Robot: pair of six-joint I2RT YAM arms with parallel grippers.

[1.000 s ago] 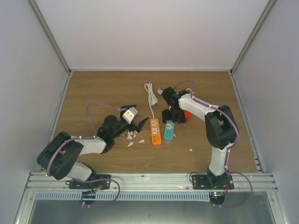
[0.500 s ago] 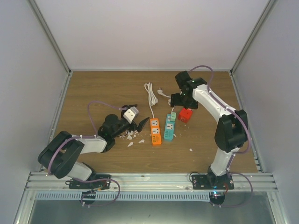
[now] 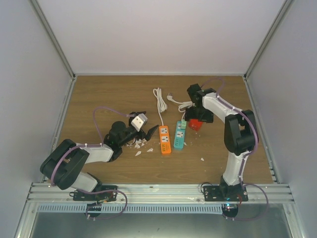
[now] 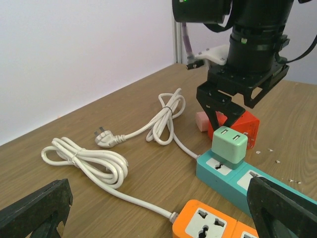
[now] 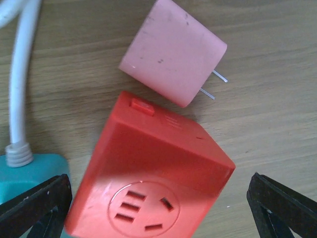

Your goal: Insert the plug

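Note:
A mint-green plug [image 4: 229, 145] stands a little tilted in the far end socket of the teal power strip [image 4: 257, 186]; from above the plug [image 3: 183, 123] sits at the top of the strip [image 3: 178, 139]. My right gripper [image 4: 227, 110] hangs open just behind and above it, holding nothing. In the right wrist view, my right gripper [image 5: 158, 213] straddles a red cube socket [image 5: 148, 183], apart from it. My left gripper [image 4: 158, 210] is open and empty, well above the table, facing the strips; from above it [image 3: 143, 130] lies left of the orange strip [image 3: 165, 139].
A pink charger [image 5: 173, 59] lies on its side behind the red cube [image 3: 196, 124]. White coiled cables [image 4: 84, 158] with a loose white wall plug [image 4: 105, 139] lie at the back. Small white fragments [image 3: 141, 146] are scattered near the left gripper.
My right gripper opened, let go of the mint-green plug on the teal strip, lifted back and now hovers over the red cube. The left arm stayed put.

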